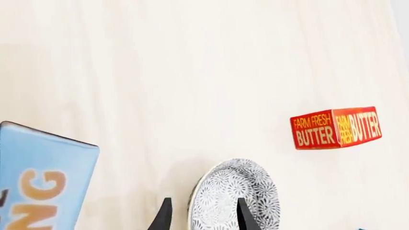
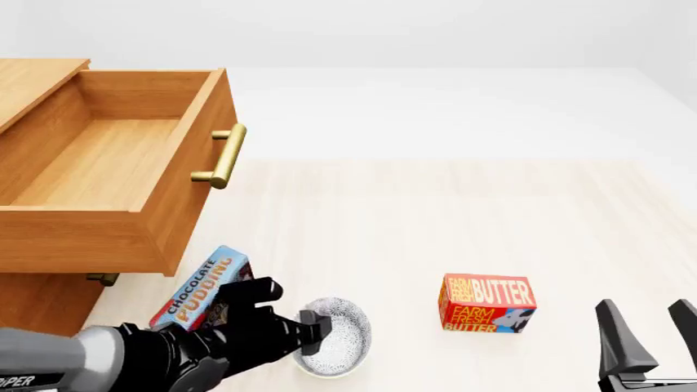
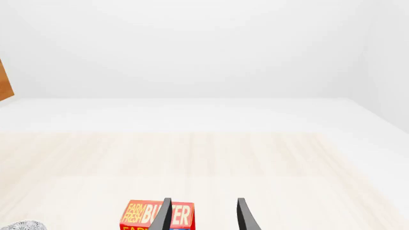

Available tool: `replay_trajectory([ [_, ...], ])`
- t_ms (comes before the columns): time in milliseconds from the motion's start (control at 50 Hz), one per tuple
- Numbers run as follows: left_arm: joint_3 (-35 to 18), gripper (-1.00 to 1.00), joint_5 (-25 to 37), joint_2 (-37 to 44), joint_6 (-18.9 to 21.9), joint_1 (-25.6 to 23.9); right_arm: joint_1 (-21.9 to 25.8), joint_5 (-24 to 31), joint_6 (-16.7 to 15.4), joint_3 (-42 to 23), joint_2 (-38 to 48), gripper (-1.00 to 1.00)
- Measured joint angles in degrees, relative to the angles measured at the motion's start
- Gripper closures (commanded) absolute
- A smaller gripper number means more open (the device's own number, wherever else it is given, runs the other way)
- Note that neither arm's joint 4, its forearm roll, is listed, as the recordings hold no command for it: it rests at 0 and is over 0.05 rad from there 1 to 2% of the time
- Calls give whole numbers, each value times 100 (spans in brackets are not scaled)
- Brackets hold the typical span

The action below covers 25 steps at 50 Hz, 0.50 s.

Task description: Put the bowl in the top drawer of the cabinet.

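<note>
The bowl point(image 2: 343, 339), white with a blue-grey speckle, sits on the table near the front edge, below and right of the cabinet point(image 2: 33, 304). My left gripper point(image 2: 315, 331) is open and reaches over the bowl's left rim. In the left wrist view the bowl point(image 1: 238, 194) lies partly between the fingers, with one fingertip point(image 1: 246, 218) over its inside and the other outside the rim. The top drawer point(image 2: 202, 192) is pulled out and open, with nothing in it. My right gripper point(image 2: 651, 333) stands open at the front right, holding nothing.
A red butter box point(image 2: 487, 303) stands right of the bowl and shows past the right gripper's fingers point(image 3: 155, 214). A blue chocolate pudding box point(image 2: 198, 291) lies just left of the bowl, under the drawer's front corner. The lower drawer's handle point(image 2: 104, 278) peeks out beneath.
</note>
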Motion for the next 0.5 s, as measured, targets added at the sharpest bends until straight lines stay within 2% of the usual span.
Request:
replay_trajectory([
  [20, 1, -100, -10, 13, -8, -5, 0, 0, 0, 0, 0, -100],
  [40, 4, 100, -23, 29, -18, -11, 0, 0, 0, 0, 0, -100],
  [200, 11, 100, -44, 68, -6, -34, 0, 0, 0, 0, 0, -100],
  [500, -64, 100, 161, -163, 286, 9, 0, 0, 0, 0, 0, -100],
])
